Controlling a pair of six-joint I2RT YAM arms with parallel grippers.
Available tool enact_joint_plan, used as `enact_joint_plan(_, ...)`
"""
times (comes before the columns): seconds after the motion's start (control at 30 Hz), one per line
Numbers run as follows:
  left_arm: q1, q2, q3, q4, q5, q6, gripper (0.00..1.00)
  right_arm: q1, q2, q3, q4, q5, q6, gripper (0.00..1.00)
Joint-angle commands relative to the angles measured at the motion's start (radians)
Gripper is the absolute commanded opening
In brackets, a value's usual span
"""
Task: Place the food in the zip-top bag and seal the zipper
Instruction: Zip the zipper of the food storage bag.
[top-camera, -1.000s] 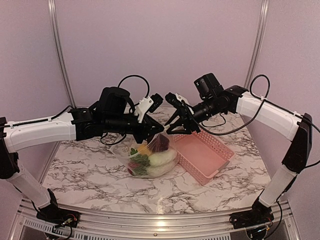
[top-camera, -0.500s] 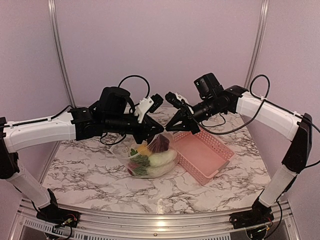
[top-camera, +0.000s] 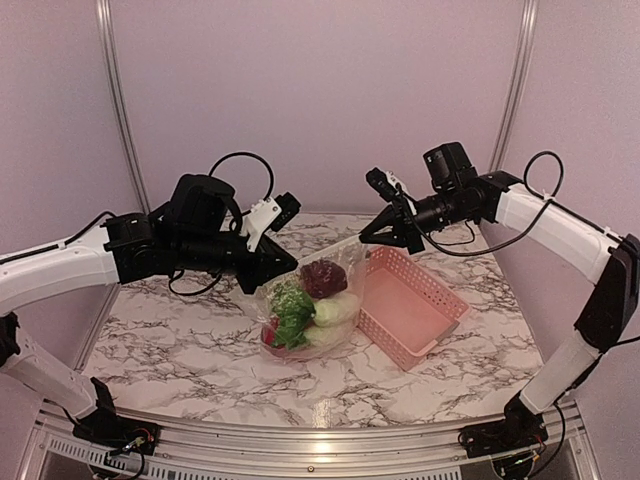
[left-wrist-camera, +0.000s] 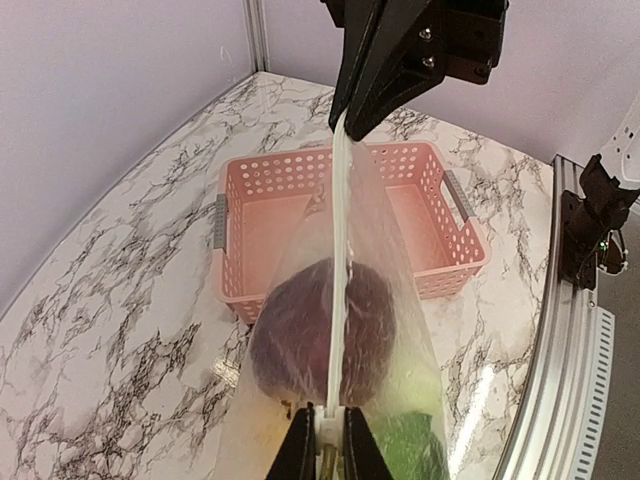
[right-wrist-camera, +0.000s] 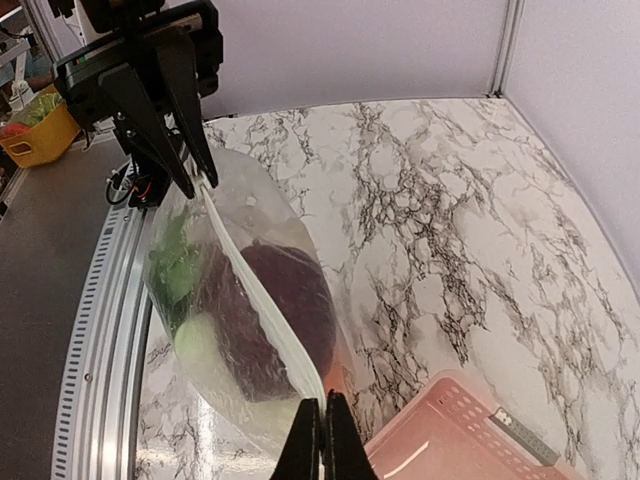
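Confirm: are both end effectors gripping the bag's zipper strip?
Yes, the left end effector pinches the zipper strip partway along, the right end effector at its far end.

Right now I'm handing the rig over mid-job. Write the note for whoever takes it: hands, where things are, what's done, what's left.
Hands: left hand is shut partway along the zipper, and right hand is shut on one end. The strip is taut between them.
Things: zip-top bag hangs from the strip. The food is inside, including a purple piece and a green leafy piece. No food is visible in the pink basket.
Done: food bagged.
Left: sealing. I cannot tell whether the strip is pressed shut, so check it.
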Motion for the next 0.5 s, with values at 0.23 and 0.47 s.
enact_joint_plan(0.23,0.007,-0.237,-0.167,-0.197,-0.153,-0.045,0.0,-0.103,-0.045,-0.082,0.066,0.042,0.0,0.0)
enact_joint_plan(0.47,0.009,-0.3,-0.217,-0.185,-0.189,-0.066,0.0,-0.103,-0.021,-0.072,0.083,0.011,0.02,0.0)
